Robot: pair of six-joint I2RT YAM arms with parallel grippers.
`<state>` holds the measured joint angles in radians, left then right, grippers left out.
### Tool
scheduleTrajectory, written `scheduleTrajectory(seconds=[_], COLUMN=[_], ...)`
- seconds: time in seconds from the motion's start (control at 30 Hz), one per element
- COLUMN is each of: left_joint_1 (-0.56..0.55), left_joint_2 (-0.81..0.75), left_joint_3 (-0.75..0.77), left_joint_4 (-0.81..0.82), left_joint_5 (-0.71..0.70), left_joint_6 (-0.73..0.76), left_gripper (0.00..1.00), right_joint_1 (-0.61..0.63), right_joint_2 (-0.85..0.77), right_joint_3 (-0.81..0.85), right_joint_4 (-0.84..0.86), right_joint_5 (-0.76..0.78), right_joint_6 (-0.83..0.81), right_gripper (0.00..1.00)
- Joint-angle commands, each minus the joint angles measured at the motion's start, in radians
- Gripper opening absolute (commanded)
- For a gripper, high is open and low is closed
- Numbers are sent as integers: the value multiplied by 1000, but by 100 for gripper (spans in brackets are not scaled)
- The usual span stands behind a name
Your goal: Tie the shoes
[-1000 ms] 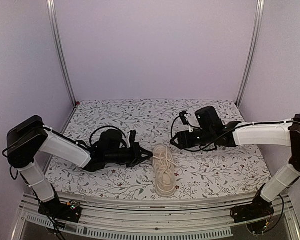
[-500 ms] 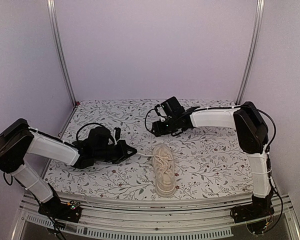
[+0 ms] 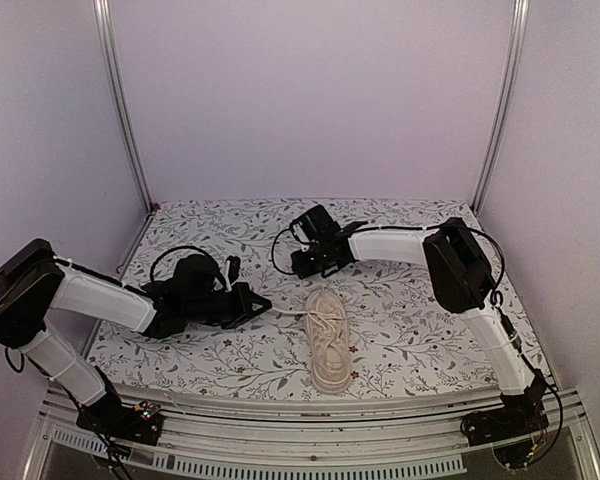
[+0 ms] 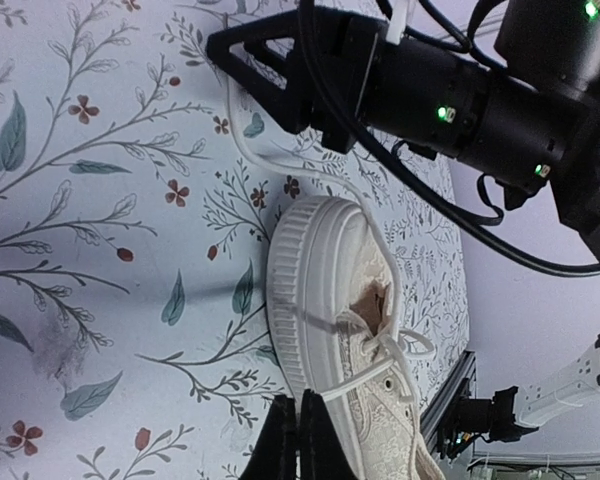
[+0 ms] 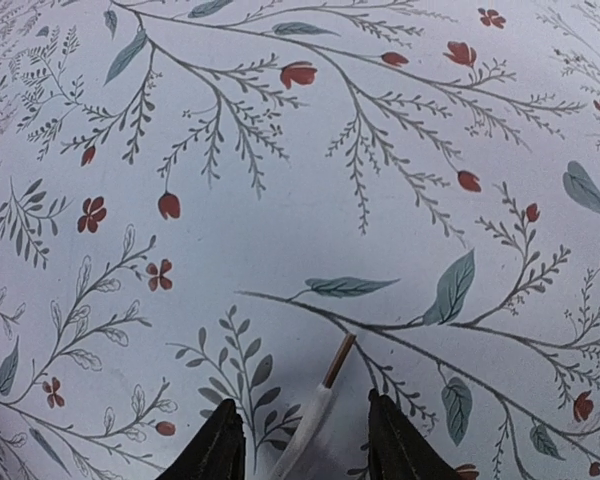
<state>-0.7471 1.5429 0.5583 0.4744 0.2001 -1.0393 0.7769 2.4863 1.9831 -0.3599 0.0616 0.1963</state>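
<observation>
- The cream sneaker (image 3: 329,345) lies on the floral tablecloth (image 3: 420,320), toward 6 o'clock from the table's middle, its length running 12 to 6.
- The left gripper (image 3: 264,299) hovers low at the sneaker's 10 o'clock, near it but apart, with its fingers (image 4: 280,445) pressed together.
- A lace strand (image 4: 355,384) runs off the shoe toward those fingertips; I cannot tell whether it is pinched.
- The right gripper (image 3: 298,264) sits close to the cloth at the sneaker's 11 o'clock, fingers parted.
- Another lace (image 5: 315,410), ending in a brown tip (image 5: 338,362), lies in that gap. It is narrower than the gap and visibly touches neither finger.
- The left wrist view shows this lace trailing from the right gripper to the sneaker's rim.
</observation>
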Motion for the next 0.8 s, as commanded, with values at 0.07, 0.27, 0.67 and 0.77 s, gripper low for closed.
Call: scheduleTrajectory(seconds=[0.07, 0.27, 0.67, 0.77], left_joint_1=[12, 13, 37, 52], left_joint_2=[-14, -25, 5, 41], left_joint_3=[-4, -4, 34, 65], left_joint_4=[20, 17, -2, -1], left_joint_5=[23, 18, 29, 47], left_joint_6=[21, 25, 68, 93], left_gripper=[0, 0, 0, 0], right_joint_1=[1, -1, -29, -36], right_joint_2=[90, 141, -172, -362], right_joint_3=[92, 127, 5, -146], right_joint_4=[-52, -63, 46, 140], right_joint_5=[84, 94, 177, 167], right_joint_6=[-48, -51, -74, -82], right_gripper=[41, 4, 2, 2])
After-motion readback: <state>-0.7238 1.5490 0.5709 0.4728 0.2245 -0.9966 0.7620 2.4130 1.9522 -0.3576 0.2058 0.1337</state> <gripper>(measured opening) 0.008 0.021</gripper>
